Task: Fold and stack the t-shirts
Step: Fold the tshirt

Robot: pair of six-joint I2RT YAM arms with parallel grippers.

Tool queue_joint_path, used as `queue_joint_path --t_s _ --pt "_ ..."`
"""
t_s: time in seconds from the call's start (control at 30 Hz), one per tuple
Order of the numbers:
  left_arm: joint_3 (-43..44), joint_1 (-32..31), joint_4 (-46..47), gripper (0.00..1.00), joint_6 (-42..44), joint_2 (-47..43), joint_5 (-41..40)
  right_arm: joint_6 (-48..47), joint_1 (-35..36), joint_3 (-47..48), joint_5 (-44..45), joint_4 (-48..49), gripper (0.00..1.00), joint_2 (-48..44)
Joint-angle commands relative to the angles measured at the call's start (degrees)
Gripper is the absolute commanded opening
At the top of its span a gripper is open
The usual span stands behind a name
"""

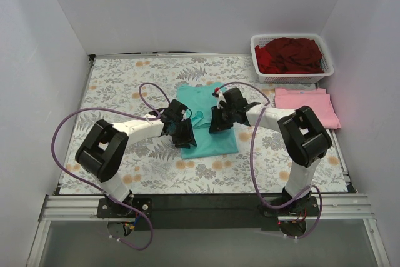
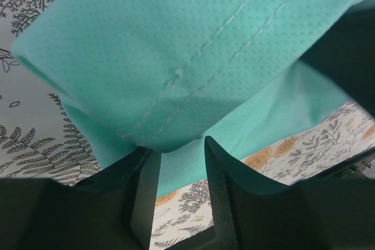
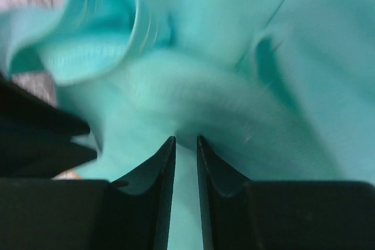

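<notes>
Both arms reach inward, left pincer (image 1: 181,130) partly open and right pincer (image 1: 219,119) nearly closed.

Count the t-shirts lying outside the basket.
2. A teal t-shirt at the table's centre, with both grippers at it, and a folded pink t-shirt at the right, in front of the basket. More could lie hidden beneath.

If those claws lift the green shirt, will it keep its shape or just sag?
The teal shirt will probably sag: in the left wrist view its hemmed edge already droops in soft folds. It is likely light, and being thin knit, probably grips rather than slips.
</notes>
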Motion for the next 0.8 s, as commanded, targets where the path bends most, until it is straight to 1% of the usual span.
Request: queue_joint_path --t_s 0.0,0.2,0.23,0.3,0.37,0.47,0.53,0.57,0.6,0.63,0.7,0.77 --pt "-0.8 -0.6 -4.4 0.35 2.1 1.1 -0.6 -1.8 -2.0 7.7 6.3 3.4 0.27 2.9" --pt "-1.6 -0.6 -5.8 0.35 2.4 -2.2 -1.2 -4.6 -7.4 17.4 11.7 3.4 0.28 9.9" --pt "-2.0 -0.6 -5.9 0.35 2.4 -2.6 -1.4 -4.5 -8.1 20.0 11.9 3.4 0.28 10.5" --pt "-2.3 -0.5 -6.1 0.35 2.5 -3.6 -1.8 -4.4 -9.8 22.0 10.4 3.3 0.28 10.6" --pt "-2.5 -0.6 -6.5 0.35 2.4 -4.1 -2.2 -4.2 -10.7 22.7 9.3 3.3 0.29 8.6" --pt "-2.4 -0.6 -6.1 0.35 1.2 -6.0 -3.9 -3.5 -11.4 20.5 3.9 3.1 0.31 4.3" --pt "-2.1 -0.5 -5.1 0.35 0.7 -7.9 -5.6 -2.4 -11.3 18.0 -1.8 3.1 0.31 1.9" --pt "-1.9 -0.5 -4.3 0.35 0.6 -8.2 -5.9 -1.9 -11.3 15.3 -4.1 3.2 0.32 -0.4" --pt "-0.9 -0.5 -4.2 0.36 0.6 -8.2 -6.1 -1.5 -11.1 13.8 -8.8 3.3 0.32 -1.3" --pt "-0.3 -0.5 -4.3 0.36 0.6 -7.9 -6.2 -1.1 -10.8 12.4 -11.1 4.0 0.32 -2.0" --pt "0.7 -0.5 -4.8 0.35 -0.3 -8.1 -6.4 -1.6 -8.5 9.5 -15.6 3.9 0.32 -3.2" --pt "0.3 -0.6 -4.8 0.35 -1.4 -10.4 -7.5 -2.0 -5.3 8.4 -17.3 4.0 0.32 -3.1"
